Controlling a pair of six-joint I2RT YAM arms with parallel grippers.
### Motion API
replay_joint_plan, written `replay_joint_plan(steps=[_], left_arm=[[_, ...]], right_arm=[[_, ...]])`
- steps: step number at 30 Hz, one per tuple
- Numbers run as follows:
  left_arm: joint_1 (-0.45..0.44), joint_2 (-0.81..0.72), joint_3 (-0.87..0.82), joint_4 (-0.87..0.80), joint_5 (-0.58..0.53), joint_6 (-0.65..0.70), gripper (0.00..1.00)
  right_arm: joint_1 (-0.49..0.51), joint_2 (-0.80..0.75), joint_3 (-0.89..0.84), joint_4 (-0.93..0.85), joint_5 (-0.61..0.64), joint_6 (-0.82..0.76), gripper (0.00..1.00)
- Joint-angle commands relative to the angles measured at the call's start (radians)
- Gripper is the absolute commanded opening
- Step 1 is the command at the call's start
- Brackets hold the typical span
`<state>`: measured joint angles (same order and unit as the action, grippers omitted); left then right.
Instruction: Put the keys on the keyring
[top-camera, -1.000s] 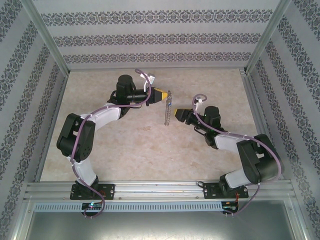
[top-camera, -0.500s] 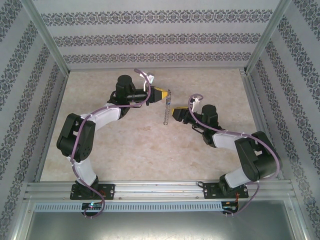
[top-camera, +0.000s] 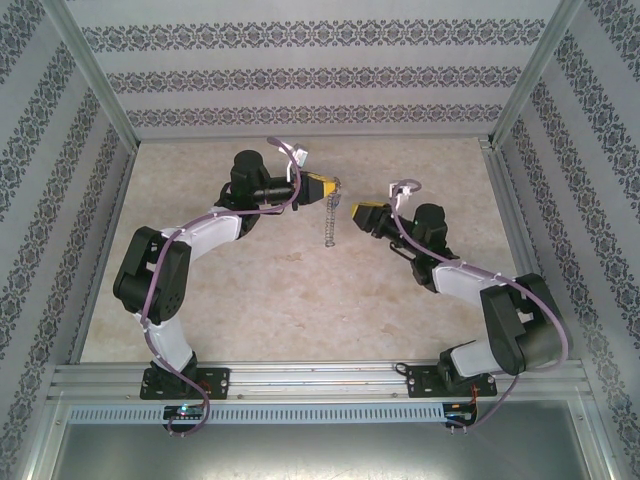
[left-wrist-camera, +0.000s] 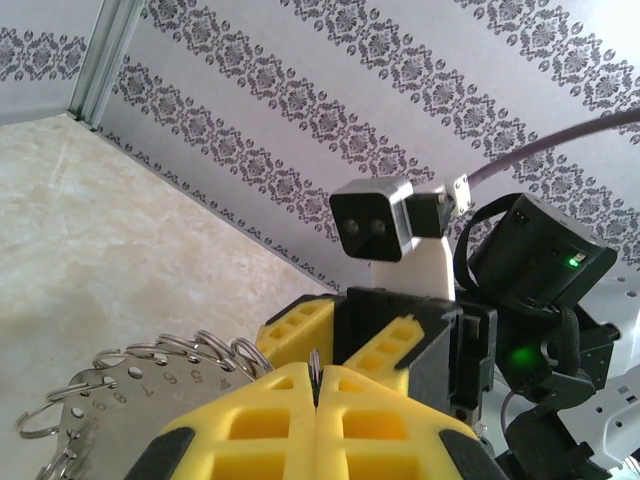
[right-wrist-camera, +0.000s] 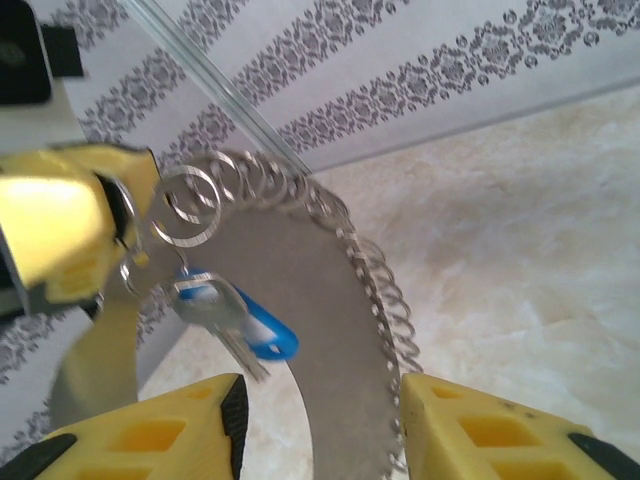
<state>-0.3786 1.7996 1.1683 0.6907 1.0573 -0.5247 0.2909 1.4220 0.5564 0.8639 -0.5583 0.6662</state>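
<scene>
The right hand (top-camera: 357, 212) has risen a little, close to the keyring (top-camera: 330, 215), with its fingers apart. The left hand (top-camera: 333, 188) pinches the grey, loopy keyring above the bench (top-camera: 250, 290). The silver key (right-wrist-camera: 262, 330) with a blue tag dangles beside that hand.

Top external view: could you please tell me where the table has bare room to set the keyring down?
Bare table: the wide near patch bordered by the left arm, the right arm and the front rail; also the strip along the back wall. Crowded: mid-table, where both arms meet at the held keyring.
</scene>
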Motion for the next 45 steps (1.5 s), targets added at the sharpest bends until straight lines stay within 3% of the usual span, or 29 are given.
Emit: replay_joint_plan(steps=[1,10,40,45], left_arm=[[-0.006,-0.010,-0.009,0.136,0.015,-0.046,0.00],[-0.005,0.020,-0.003,0.214,0.023,-0.109,0.00],[-0.008,0.028,0.000,0.222,0.021,-0.122,0.00],[-0.009,0.027,-0.001,0.222,0.021,-0.120,0.00]], right_arm=[[-0.011,-0.023,0.058,0.055,-0.036,0.087,0.43],[-0.009,-0.003,0.123,0.144,-0.077,0.205,0.35],[0.048,0.124,0.215,0.210,-0.131,0.252,0.29],[0.052,0.132,0.222,0.219,-0.141,0.258,0.17]])
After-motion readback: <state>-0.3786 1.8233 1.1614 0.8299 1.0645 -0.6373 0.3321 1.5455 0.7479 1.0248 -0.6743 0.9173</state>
